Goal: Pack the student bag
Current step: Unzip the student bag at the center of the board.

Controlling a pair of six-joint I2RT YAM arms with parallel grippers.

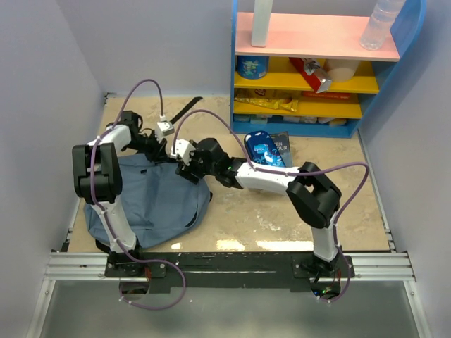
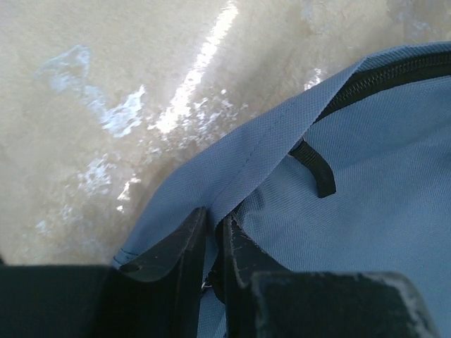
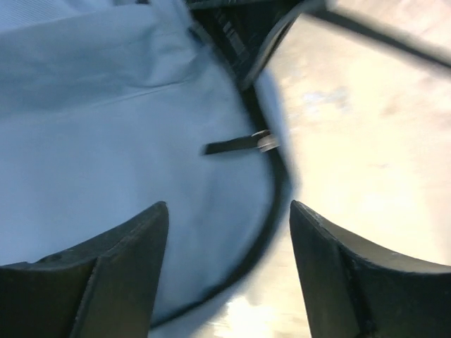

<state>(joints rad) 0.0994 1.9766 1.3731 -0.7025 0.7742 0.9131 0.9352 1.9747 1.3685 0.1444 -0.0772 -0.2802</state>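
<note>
Backpack point(image 1: 158, 201) of soft slate-blue fabric lies flat on the sandy counter point(image 1: 282, 218), long axis roughly crosswise, zippered rim pointing far, beneath both claws. Left claw point(image 2: 213, 220) pinches a rim fold, clear only in its wrist view. Right claw point(image 3: 227, 205) gapes wide and empty, just near of a black zip pull point(image 3: 236, 145).

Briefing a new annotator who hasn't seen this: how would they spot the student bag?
Look at the table's left side, by the left arm's base. The student bag slumps there: the only large, soft, slate-blue fabric thing, far bigger than the glossy blue packet.
</note>
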